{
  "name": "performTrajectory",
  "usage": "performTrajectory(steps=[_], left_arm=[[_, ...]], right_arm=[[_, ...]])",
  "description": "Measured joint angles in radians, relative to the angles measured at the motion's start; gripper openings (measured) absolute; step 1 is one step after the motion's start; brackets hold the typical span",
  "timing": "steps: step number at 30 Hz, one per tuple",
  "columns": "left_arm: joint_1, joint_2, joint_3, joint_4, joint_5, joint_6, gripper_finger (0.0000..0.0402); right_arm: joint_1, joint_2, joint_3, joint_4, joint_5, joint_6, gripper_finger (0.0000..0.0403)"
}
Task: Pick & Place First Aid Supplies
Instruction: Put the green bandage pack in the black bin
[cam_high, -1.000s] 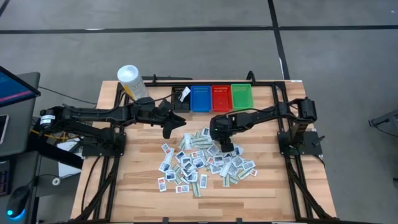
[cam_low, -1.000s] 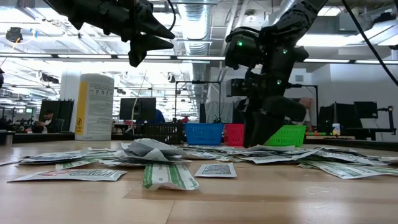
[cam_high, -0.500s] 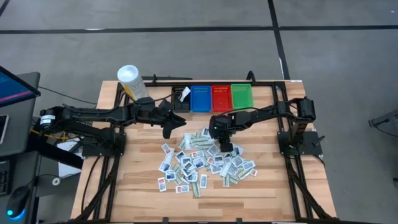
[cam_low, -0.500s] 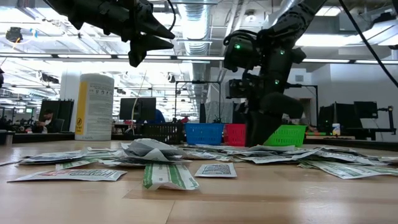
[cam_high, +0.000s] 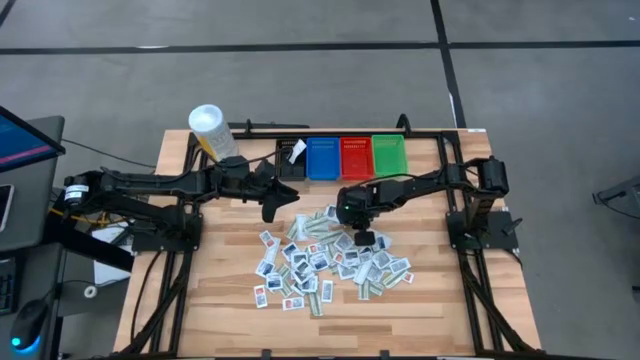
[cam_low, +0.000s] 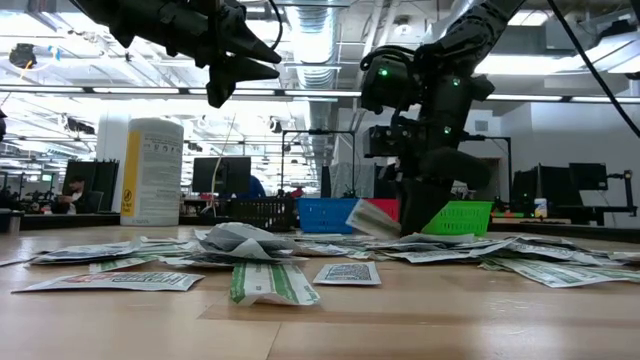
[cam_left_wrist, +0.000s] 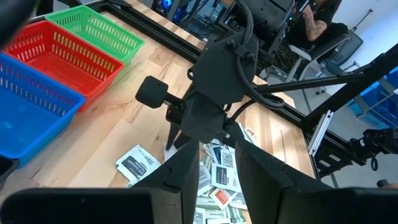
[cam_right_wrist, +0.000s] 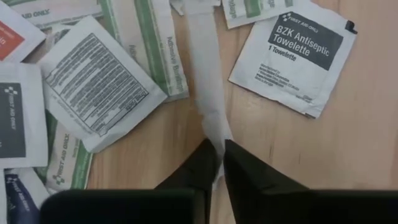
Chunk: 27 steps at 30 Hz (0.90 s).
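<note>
Right pincer (cam_right_wrist: 219, 163) pinches a white flat paper packet (cam_right_wrist: 208, 93) by one edge, just above the bench-top heap; left pincer waits open; lifting should stay straight up.

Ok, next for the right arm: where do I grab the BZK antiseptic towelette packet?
The BZK towelette packet lies flat with nothing on top. Probably best to come straight down and pinch a corner that sits over bare table, away from the green-striped packets; lying flat, it offers no side to grasp.
</note>
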Motion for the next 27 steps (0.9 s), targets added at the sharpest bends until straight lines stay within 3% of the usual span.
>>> performTrajectory(steps=[15, 27], left_arm=[[0.0, 0.0, 0.0, 0.004, -0.015, 0.001, 0.0104], [0.001, 0.0, 0.0, 0.123, -0.04, 0.091, 0.0104]], right_arm=[[0.005, -0.245, -0.003, -0.018, 0.004, 0.099, 0.0002], [0.004, -0.384, 0.0, 0.33, -0.003, 0.272, 0.0004]])
